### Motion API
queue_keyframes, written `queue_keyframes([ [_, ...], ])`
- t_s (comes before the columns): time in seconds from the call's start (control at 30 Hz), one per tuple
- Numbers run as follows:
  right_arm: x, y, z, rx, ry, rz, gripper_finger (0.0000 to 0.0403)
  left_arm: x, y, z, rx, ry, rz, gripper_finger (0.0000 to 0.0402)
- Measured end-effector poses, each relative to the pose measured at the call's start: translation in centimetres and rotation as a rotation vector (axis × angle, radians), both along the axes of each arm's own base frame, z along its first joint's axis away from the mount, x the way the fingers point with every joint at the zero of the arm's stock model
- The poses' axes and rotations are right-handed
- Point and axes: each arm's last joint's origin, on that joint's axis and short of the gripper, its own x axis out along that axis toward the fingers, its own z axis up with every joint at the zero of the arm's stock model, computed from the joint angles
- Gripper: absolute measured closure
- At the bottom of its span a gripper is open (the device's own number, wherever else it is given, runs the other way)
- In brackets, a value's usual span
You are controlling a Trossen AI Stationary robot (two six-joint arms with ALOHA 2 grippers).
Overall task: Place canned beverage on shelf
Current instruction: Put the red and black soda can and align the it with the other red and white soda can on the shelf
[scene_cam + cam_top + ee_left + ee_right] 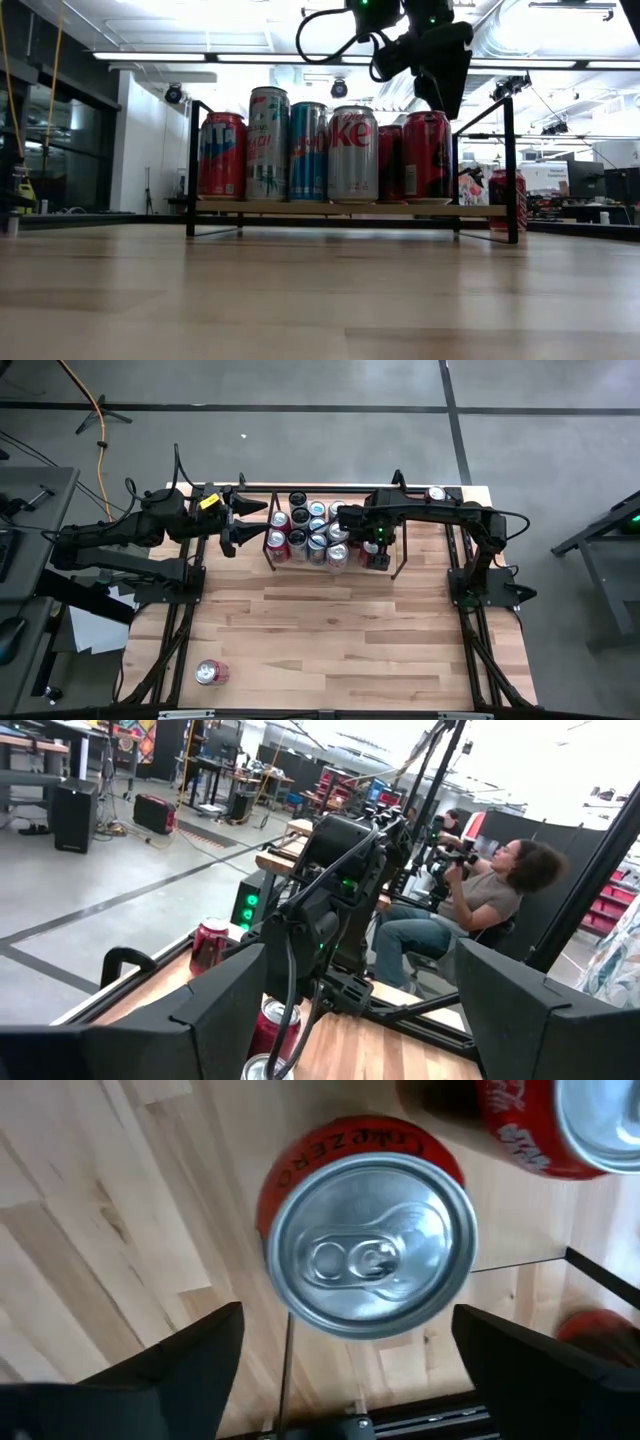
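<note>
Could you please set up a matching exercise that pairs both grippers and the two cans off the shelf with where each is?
Things:
1. left gripper
2. right gripper
3. lone can
4. corner can

Places:
A. upright, far from the shelf
B. above the shelf's right end, pointing down, open
C. upright at the table's corner, beyond the shelf's right end
D. beside the shelf's left end, open

Pairs: 1-D, 2-B, 3-A, 4-C
</note>
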Motion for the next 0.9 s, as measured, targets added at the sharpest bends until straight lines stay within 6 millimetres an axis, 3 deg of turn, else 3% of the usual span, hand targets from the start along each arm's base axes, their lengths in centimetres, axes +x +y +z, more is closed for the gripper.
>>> queue_keyframes([
  [0.23, 0.01, 0.03, 0.0, 0.012, -0.002, 0.0, 0.0141, 0.0, 0.0, 0.0, 0.0, 0.0, 0.0, 0.0126],
  [0.6, 0.01, 0.05, 0.0, 0.026, -0.005, 0.029, 0.0307, 0.0, 0.0, 0.0, 0.001, 0.0, 0.001, 0.0126],
  [0.9, 0.01, 0.05, 0.0, 0.027, -0.005, 0.034, 0.0398, 0.0, 0.0, -0.04, 0.0, 0.004, 0.001, 0.0126],
])
